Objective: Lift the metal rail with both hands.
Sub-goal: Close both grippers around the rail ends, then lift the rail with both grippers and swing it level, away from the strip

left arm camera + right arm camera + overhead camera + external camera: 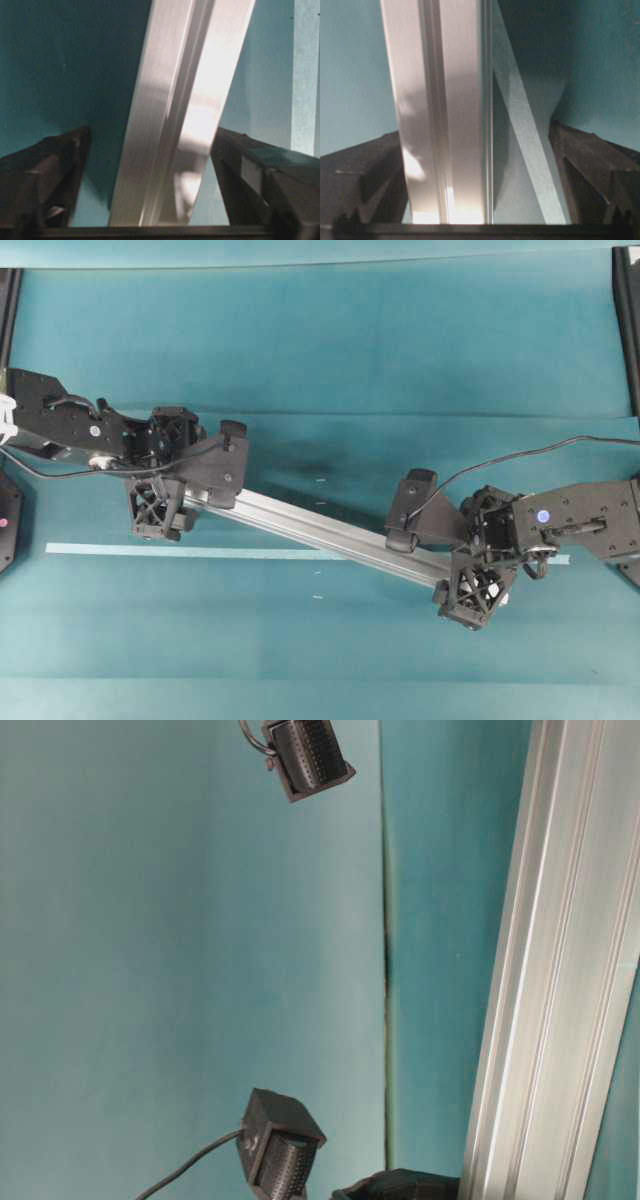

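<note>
The rail [320, 528] is lying on the teal table [320, 340], its long axis running diagonally from upper left to lower right in the overhead view. Each end is sitting under one arm, so neither arm is nearer; each has its own end.

The left gripper [205, 480] is straddling the rail close to its left end. In the left wrist view the rail [175, 115] is passing between the two fingers [45, 165], which are standing apart with table showing on both sides of the metal. The right gripper [425, 530] is straddling the rail near its right end. In the right wrist view the fingers [365, 170] are likewise spread, clear of the rail [440, 110].

Whether the fingertips are reaching down to the rail's level is hard to judge from above.

A pale tape strip [180, 552] is lying flat on the table, crossing under the rail; it is not blocking anything. Nothing else is standing in the way of closing and lifting.
</note>
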